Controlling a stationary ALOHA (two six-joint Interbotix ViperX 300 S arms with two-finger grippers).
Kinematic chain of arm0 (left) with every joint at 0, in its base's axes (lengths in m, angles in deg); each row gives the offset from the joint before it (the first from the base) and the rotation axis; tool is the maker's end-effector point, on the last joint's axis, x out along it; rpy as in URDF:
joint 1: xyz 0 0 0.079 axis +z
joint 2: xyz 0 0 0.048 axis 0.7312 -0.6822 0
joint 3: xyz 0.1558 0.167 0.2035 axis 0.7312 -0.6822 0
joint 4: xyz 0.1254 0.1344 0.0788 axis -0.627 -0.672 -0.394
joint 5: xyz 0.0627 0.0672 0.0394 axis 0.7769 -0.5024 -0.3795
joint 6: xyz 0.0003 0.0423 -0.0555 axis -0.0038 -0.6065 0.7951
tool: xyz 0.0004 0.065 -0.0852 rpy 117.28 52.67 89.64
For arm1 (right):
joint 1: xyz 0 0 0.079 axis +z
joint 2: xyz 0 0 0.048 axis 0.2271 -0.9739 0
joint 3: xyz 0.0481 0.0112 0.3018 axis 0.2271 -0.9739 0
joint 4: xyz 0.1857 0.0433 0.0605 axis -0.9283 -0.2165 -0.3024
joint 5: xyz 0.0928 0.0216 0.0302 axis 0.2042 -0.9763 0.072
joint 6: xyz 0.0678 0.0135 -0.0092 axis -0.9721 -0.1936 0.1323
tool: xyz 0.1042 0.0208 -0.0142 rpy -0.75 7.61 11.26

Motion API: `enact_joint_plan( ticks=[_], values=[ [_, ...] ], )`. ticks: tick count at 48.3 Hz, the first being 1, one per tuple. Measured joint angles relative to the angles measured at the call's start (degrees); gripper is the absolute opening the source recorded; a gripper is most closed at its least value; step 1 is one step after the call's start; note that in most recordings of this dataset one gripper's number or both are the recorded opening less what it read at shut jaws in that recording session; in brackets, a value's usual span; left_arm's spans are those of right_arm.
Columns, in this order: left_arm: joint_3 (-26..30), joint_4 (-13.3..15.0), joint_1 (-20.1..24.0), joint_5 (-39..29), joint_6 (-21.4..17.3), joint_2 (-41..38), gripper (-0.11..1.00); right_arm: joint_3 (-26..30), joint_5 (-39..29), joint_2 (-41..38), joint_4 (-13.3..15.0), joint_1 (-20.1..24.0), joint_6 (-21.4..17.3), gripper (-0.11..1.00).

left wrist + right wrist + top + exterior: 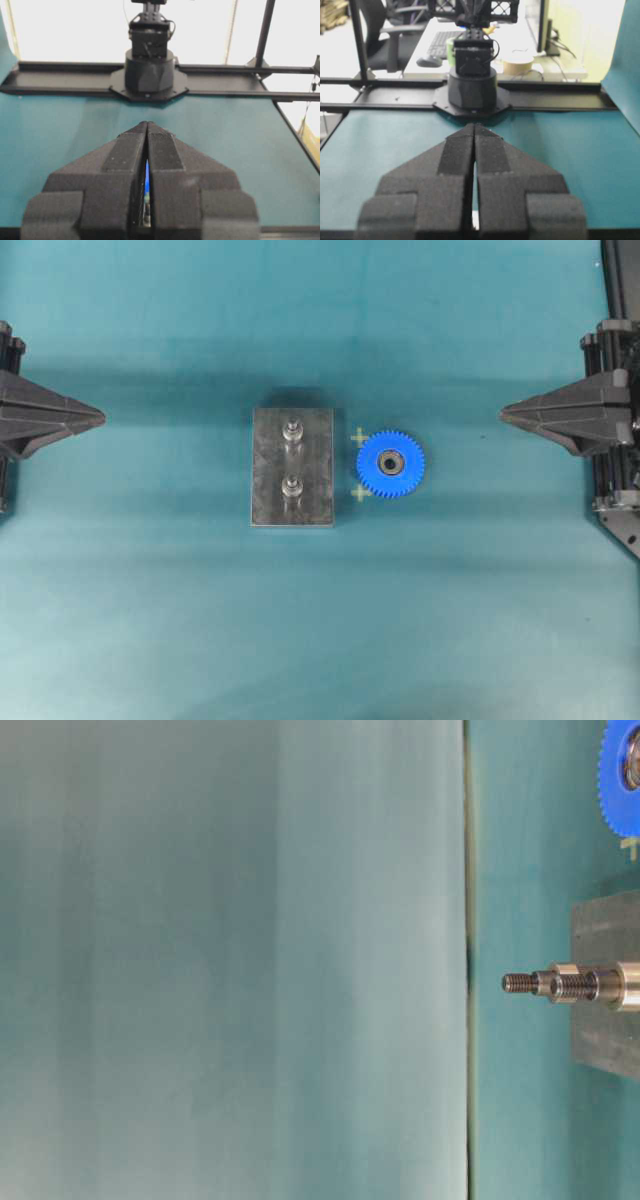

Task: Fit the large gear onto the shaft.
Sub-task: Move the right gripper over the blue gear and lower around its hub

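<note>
Lying flat: gear on the desk's teal cover, just right of the plate, apart from it.
Cut off: gear at the top right corner in the table-level view; plate at that view's right edge.
Hard to make out: which pin is the shaft; both look alike.
Counted: one gear, one plate, two pins, two pale cross marks by the gear.
Left gripper: at the desk's left edge, closed, empty, well apart from gear.
Right gripper: at the right edge, closed, empty, nearer the gear, not touching.
</note>
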Motion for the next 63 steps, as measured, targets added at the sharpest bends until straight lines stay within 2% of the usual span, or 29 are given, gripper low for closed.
enact_joint_plan(
  ticks=[3, 5, 9, 13, 18, 23, 28, 34, 48, 51, 54, 63],
  values=[
    [0.53, -0.26, 0.18, -2.29, 0.18, -0.97, 0.0, 0.09, -0.62, 0.0, -1.23, -0.09, -0.79, 0.01],
    [1.14, -0.35, 0.35, -4.48, 0.09, -2.2, 0.0, 0.18, -2.55, -0.18, -3.6, -0.35, -1.67, 0.01],
    [2.99, -0.44, 0.79, -9.49, -0.44, -5.27, 0.0, 1.32, -9.76, -0.97, -8.44, -1.76, -3.16, 0.01],
    [4.48, -0.53, 1.05, -12.74, -0.44, -7.65, 0.0, 3.25, -19.86, -2.55, -10.2, -3.78, -3.96, 0.01],
    [6.5, -0.53, 1.41, -15.12, -0.53, -10.28, 0.0, 6.06, -31.03, -6.06, -10.37, -6.94, -4.04, 0.01],
    [8.96, -0.79, 1.41, -17.49, -1.23, -14.24, 0.0, 8.0, -37.44, -11.16, -10.37, -10.63, -4.13, 0.01],
    [10.63, -0.88, 1.49, -21.18, -2.64, -18.02, 0.0, 10.63, -40.25, -17.93, -10.11, -12.57, -4.04, 0.01],
    [13.1, -0.97, 1.49, -24.7, -4.31, -21.62, 0.0, 14.68, -42.45, -27.16, -9.14, -12.74, -4.04, 0.01],
    [14.77, -0.97, 1.41, -25.58, -5.01, -25.05, 0.0, 24.17, -51.42, -44.12, -8.7, -12.83, -3.96, 0.02],
    [14.77, -0.97, 1.49, -25.58, -5.01, -25.49, 0.0, 26.19, -53.7, -47.37, -8.7, -12.92, -3.69, 0.1],
    [14.77, -0.97, 1.49, -25.49, -5.01, -25.84, 0.0, 28.3, -55.37, -50.19, -8.7, -12.92, -3.25, 0.24],
    [14.77, -0.97, 1.49, -25.4, -5.01, -25.93, 0.0, 32.78, -56.43, -56.51, -8.7, -12.66, -3.08, 0.79]
  ],
)
